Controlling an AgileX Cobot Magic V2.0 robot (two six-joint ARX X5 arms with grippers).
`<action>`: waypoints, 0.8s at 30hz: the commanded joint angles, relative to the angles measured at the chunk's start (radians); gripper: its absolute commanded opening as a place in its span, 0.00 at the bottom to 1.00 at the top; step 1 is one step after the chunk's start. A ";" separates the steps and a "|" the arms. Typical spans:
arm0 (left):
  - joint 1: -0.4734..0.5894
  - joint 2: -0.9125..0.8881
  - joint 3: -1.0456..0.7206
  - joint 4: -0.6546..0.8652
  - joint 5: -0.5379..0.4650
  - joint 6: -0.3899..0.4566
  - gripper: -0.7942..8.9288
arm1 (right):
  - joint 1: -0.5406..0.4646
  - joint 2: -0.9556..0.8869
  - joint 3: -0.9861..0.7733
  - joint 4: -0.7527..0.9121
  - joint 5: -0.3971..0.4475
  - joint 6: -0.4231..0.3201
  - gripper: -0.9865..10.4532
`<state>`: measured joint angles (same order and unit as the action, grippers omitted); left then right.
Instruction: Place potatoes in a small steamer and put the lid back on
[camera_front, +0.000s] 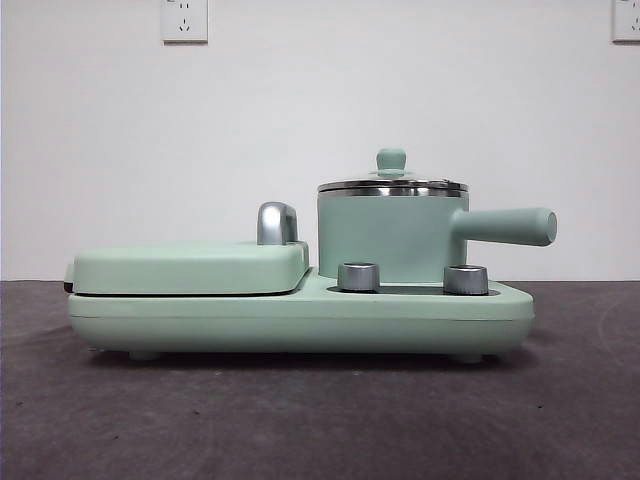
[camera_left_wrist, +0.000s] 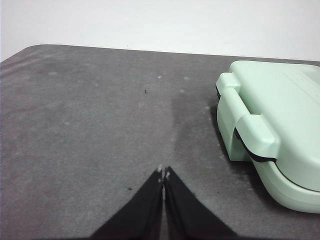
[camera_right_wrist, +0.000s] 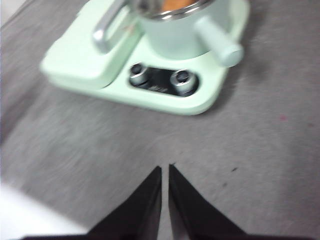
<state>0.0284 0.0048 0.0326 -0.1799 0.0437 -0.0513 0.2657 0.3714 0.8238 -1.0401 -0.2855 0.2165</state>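
Potatoes (camera_right_wrist: 172, 4) show only as an orange sliver inside the small steamer (camera_front: 392, 238), seated on the appliance base (camera_front: 300, 315) behind its two dials (camera_front: 359, 277); nearer, both the left gripper (camera_left_wrist: 163, 173) and right gripper (camera_right_wrist: 165, 168) hang clenched and empty, apparently withdrawn; farther, the lid (camera_front: 392, 184) caps the steamer, so the task looks finished.

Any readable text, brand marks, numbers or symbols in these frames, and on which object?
None readable.
Black control panel between the two knobs: faint markings, too blurred to read.
Small steamer, lid, griddle cover: plain, no print visible.
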 joint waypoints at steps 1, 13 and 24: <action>0.001 -0.002 -0.019 -0.007 -0.002 0.010 0.09 | -0.073 -0.033 -0.059 0.085 0.011 0.004 0.10; 0.001 -0.002 -0.019 -0.007 -0.002 0.010 0.09 | -0.296 -0.191 -0.464 0.721 0.135 -0.073 0.10; 0.001 -0.002 -0.019 -0.007 -0.002 0.010 0.09 | -0.286 -0.324 -0.770 0.901 0.186 -0.177 0.10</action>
<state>0.0284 0.0048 0.0326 -0.1799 0.0437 -0.0513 -0.0212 0.0589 0.0608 -0.1524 -0.1036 0.0555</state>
